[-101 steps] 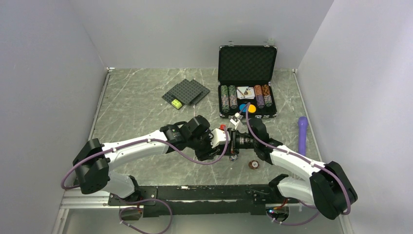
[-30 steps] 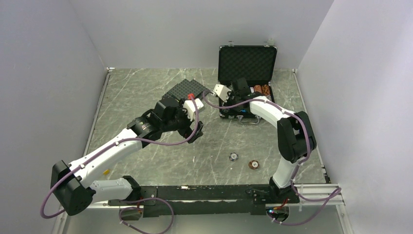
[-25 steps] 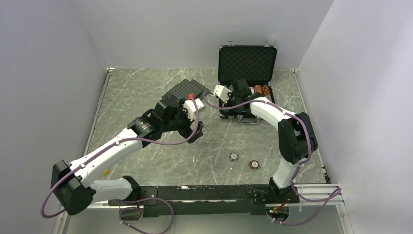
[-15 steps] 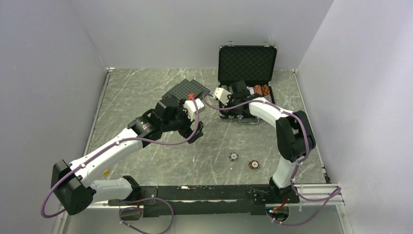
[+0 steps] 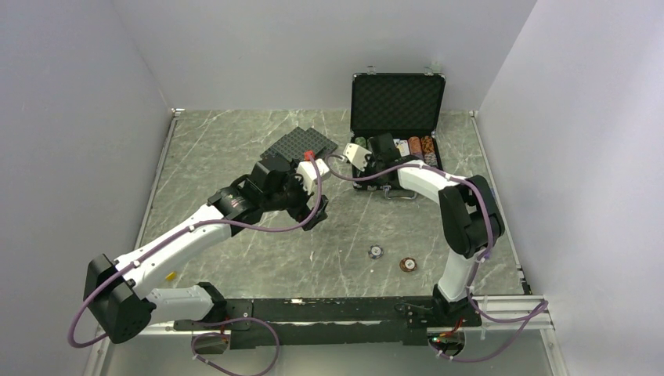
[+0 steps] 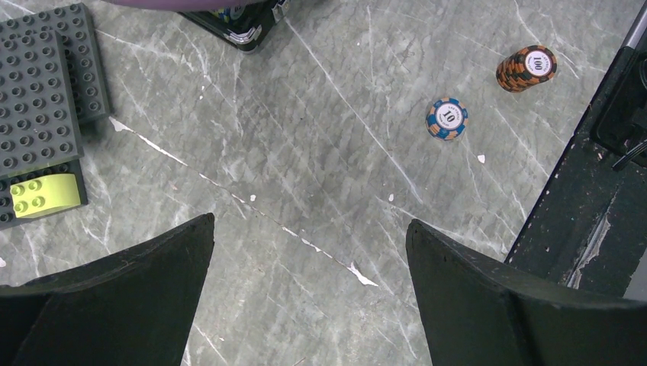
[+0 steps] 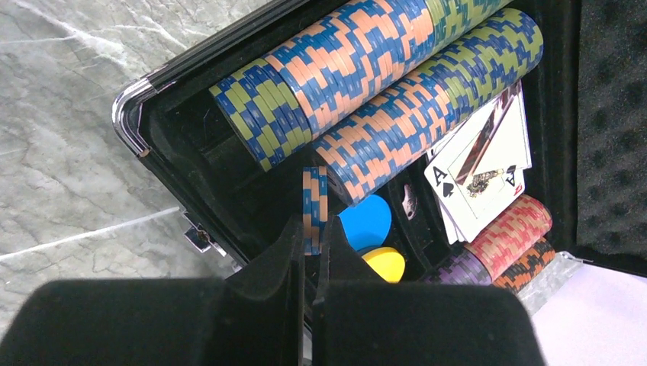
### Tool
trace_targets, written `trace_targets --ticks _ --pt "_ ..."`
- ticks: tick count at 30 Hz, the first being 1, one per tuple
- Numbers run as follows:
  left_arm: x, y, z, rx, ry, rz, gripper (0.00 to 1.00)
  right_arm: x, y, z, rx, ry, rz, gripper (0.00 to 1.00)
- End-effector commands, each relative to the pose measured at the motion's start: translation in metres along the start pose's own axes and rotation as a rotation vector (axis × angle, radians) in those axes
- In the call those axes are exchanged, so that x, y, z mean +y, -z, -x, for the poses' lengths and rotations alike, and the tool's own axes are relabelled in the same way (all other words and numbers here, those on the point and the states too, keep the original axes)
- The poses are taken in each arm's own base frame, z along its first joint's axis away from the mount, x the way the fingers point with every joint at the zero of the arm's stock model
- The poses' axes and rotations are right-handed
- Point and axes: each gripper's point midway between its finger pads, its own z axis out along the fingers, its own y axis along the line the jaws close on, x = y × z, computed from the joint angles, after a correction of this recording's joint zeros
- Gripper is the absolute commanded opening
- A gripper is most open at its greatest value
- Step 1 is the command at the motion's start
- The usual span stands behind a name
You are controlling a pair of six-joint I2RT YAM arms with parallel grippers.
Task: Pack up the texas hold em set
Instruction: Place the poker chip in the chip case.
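Note:
The black silver-edged briefcase (image 5: 398,100) stands open at the back right, with its front corner (image 7: 131,107) in the right wrist view. Rows of blue, orange and green chips (image 7: 397,69) lie in it, beside cards (image 7: 481,175), a blue disc (image 7: 368,219), a yellow disc (image 7: 385,263) and purple chips (image 7: 467,268). My right gripper (image 7: 311,230) (image 5: 374,164) is shut on three blue-orange chips (image 7: 313,204), held on edge over the case's front-left slot. My left gripper (image 6: 309,232) (image 5: 313,210) hangs open over bare table. A blue chip stack (image 6: 446,119) (image 5: 377,252) and an orange-brown stack (image 6: 526,67) (image 5: 407,265) sit loose on the table.
Dark grey studded plates (image 5: 301,145) (image 6: 38,107) lie at the back centre, with a yellow-green brick (image 6: 42,194) on them. A black rail (image 6: 603,191) runs along the table's near edge. Grey walls close in both sides.
My right gripper has moved towards the back, over the case with its chips. The left arm has moved up and towards the back. Earlier, both grippers were together at mid-table.

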Motion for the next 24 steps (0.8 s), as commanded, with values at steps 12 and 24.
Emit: trace_targets --ticks 12,24 --pt "-0.003 -0.003 0.011 -0.037 0.006 -0.026 0.99 -0.049 0.004 0.016 -0.094 0.024 -0.284 0.33" --pt "-0.004 -0.004 0.009 -0.029 0.009 -0.031 0.99 -0.05 0.0 0.013 -0.094 0.024 -0.327 0.41"
